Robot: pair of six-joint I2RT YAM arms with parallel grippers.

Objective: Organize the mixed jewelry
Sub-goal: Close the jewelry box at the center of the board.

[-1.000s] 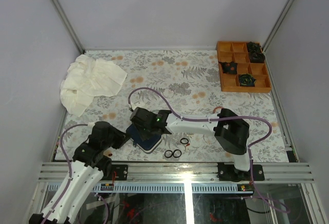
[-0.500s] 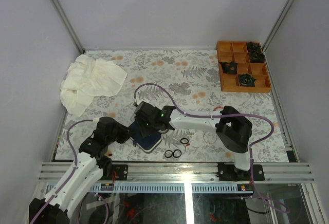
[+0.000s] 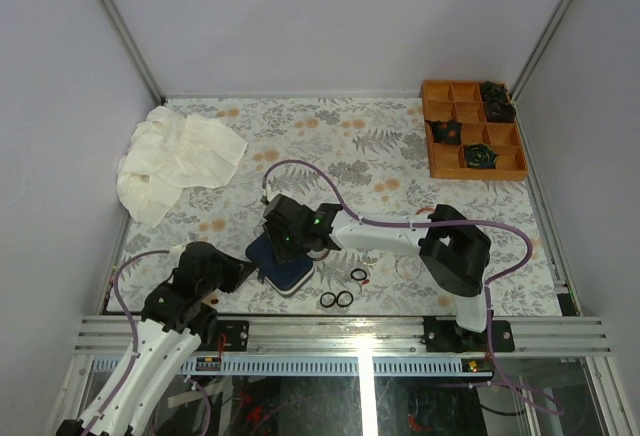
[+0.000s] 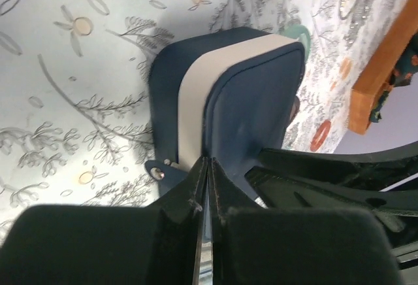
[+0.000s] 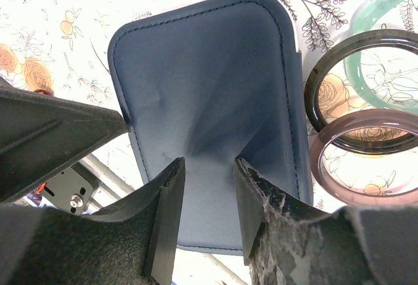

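The dark blue hinged case (image 3: 283, 268) lies shut on the floral table near the front; its cream band (image 4: 196, 108) shows in the left wrist view. My left gripper (image 4: 206, 162) is shut, its tips against the case's near edge at the seam. My right gripper (image 5: 209, 167) stands open just over the case lid (image 5: 209, 76), nothing between its jaws. Of the mixed jewelry, black rings (image 3: 335, 299) and another ring (image 3: 358, 275) with a red bit (image 3: 367, 281) lie right of the case. A dark ring (image 5: 315, 95), a green hoop (image 5: 392, 10) and a purplish ring (image 5: 320, 167) overlap beside the lid.
An orange compartment tray (image 3: 437, 161) holding dark pieces sits at the back right, also in the left wrist view (image 4: 385, 63). A crumpled white cloth (image 3: 175, 161) lies at the back left. The metal rail (image 3: 340, 331) runs along the front edge.
My left arm reached toward the case, then drew back slightly to the left. My right gripper shifted a little right over the lid.
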